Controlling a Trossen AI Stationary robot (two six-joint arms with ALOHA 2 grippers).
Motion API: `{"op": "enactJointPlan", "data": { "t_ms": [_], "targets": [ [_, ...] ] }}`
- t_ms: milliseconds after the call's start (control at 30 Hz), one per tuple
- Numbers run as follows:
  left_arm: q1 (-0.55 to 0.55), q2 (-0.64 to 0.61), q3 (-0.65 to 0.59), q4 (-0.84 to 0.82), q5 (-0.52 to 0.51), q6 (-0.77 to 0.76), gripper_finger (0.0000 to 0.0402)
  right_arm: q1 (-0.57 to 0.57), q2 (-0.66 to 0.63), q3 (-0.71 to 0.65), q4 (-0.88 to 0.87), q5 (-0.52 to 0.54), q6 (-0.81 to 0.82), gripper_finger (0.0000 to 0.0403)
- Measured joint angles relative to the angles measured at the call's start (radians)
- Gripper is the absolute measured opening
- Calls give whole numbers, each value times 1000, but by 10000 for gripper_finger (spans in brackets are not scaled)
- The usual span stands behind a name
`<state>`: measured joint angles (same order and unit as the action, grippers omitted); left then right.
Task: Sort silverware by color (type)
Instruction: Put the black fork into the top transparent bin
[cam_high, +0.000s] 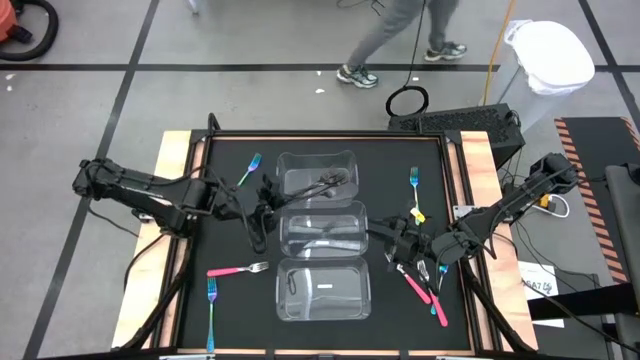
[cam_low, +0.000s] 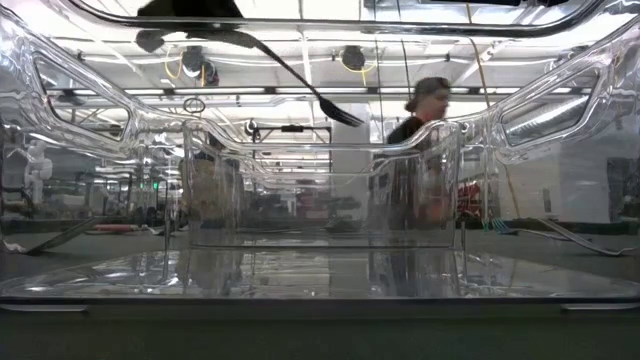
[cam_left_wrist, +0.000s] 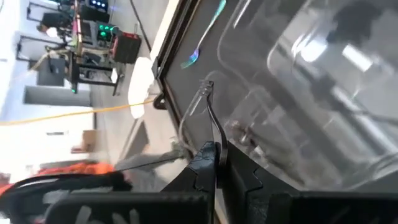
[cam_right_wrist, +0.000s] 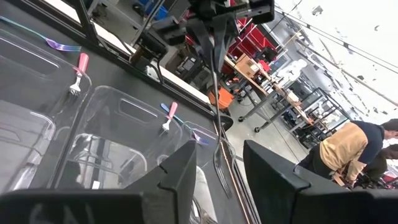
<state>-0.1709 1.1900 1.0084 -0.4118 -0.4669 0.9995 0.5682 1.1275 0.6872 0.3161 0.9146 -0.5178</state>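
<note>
My left gripper is at the left side of the middle clear container, shut on a dark grey fork. The low view shows this fork raised and slanting down. My right gripper is open beside the middle container's right side and touches nothing. Dark forks lie in the far container and the middle one. A pink fork and a blue fork lie near left. A blue fork lies far left. My left gripper pinches the dark grey fork by its handle end between its two fingers. The fork runs on past the fingertips along their line, with its tines at the free end. It is lifted clear and slants down, tines lowest.
A blue fork lies far right. Pink forks and a blue fork lie near right, close to my right gripper. The near container holds no forks. A person walks beyond the table's far edge.
</note>
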Motion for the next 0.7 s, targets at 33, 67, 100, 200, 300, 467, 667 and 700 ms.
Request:
{"op": "enactJointPlan", "data": {
  "t_ms": [33,67,100,200,300,467,667,700],
  "targets": [
    [6,0,0,-2,-7,23,8,0,0,0,0,0,-1,130],
    [11,0,0,-13,-9,32,8,0,0,0,0,0,-3,130],
    [15,0,0,-31,-12,36,8,0,0,0,0,0,-3,130],
    [15,0,0,-66,-16,37,8,0,0,0,0,0,-3,130],
    [27,0,0,-67,-16,70,8,0,0,0,0,0,-3,130],
    [96,0,0,-70,5,156,8,0,0,0,0,0,-3,130],
    [230,0,0,-70,192,239,8,0,0,0,0,0,-3,130],
    [248,0,0,-68,218,254,8,0,0,0,-2,0,-3,130]
  ]
}}
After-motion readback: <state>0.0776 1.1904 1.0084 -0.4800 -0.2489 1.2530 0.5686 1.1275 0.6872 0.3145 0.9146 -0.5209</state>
